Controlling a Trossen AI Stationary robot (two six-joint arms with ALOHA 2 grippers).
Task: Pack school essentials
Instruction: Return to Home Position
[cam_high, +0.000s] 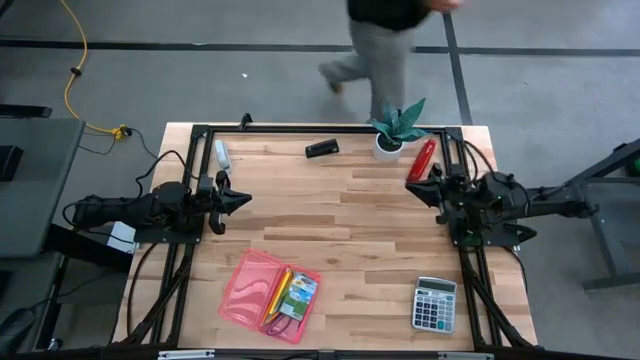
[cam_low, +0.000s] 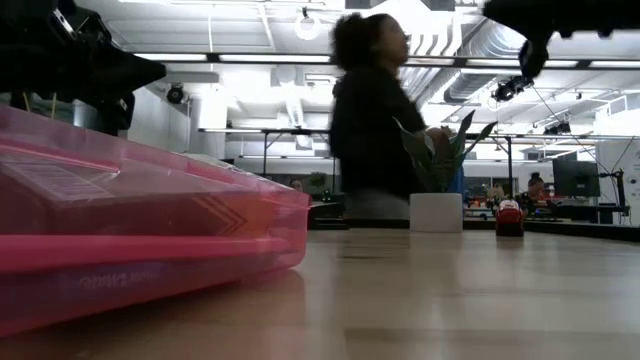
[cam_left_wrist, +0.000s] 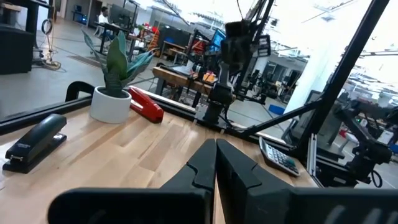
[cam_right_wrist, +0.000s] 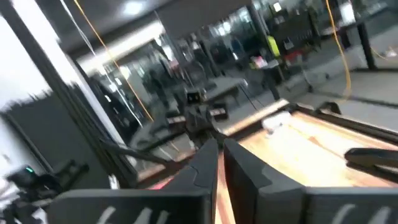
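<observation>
Both claws closed and empty, left claw and right claw hover at opposite bench sides, and the pink translucent plastic case, thin yellow and orange pencils lengthwise inside, lies front-edge, nearer the left.

The left arm, at the frame's left, and the right arm, at its right, were matte black, blocky, cable-draped; each gripper's fingers tapered into pointed wedges.
</observation>
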